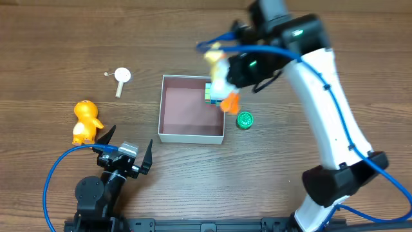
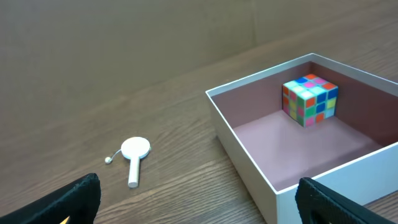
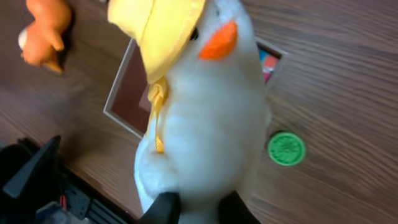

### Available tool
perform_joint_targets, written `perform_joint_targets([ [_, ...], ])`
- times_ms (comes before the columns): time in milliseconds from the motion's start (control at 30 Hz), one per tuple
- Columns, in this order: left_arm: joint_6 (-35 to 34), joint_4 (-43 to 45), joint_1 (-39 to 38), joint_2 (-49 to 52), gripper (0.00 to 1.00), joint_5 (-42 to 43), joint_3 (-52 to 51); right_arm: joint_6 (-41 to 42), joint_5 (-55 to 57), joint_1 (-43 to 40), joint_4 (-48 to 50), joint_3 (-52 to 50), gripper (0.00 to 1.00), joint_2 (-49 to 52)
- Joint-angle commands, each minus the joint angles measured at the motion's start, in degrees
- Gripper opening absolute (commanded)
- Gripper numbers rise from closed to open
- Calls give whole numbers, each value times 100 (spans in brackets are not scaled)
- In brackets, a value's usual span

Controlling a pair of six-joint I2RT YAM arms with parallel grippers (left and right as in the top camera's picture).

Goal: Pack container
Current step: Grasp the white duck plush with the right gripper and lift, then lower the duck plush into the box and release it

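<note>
Wood-grain surface (image 1: 51, 38), brown, fills every view. White right arm (image 1: 328, 96) reaches in from lower right of the overhead frame.

Container (image 1: 190, 136) sits at centre of the overhead frame, flat on the surface, open face up. Square, so no real long axis; walls run roughly parallel to the frame edges.

Right pincer (image 3: 200, 210) pinching a white plush duck (image 1: 220, 80) by its lower body, above the container's right wall. Duck's long axis: hatted head toward top of frame, orange feet toward bottom.

Orange toy (image 1: 85, 120) lies left, well apart from the container. Left pincer (image 1: 127, 147) spread, holding nothing, lower left.

Progress, judged: early. Only the colour cube (image 2: 310, 99) is inside, in the upper-right corner. Duck not yet down; orange toy, green disc (image 1: 244, 120) just right of the container, and small white paddle (image 1: 121, 78) at upper left remain outside.
</note>
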Motion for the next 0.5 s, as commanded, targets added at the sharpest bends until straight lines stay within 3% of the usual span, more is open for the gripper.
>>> perform_joint_targets([
  [0, 81, 7, 42, -31, 100, -15, -15, -149, 761, 645, 122, -330, 17, -79],
  [233, 81, 9, 42, -31, 100, -15, -15, -1320, 809, 1318, 1228, -1934, 22, -79],
  [467, 81, 9, 42, -31, 100, -15, -15, -1779, 866, 1318, 2085, -2055, 27, -79],
])
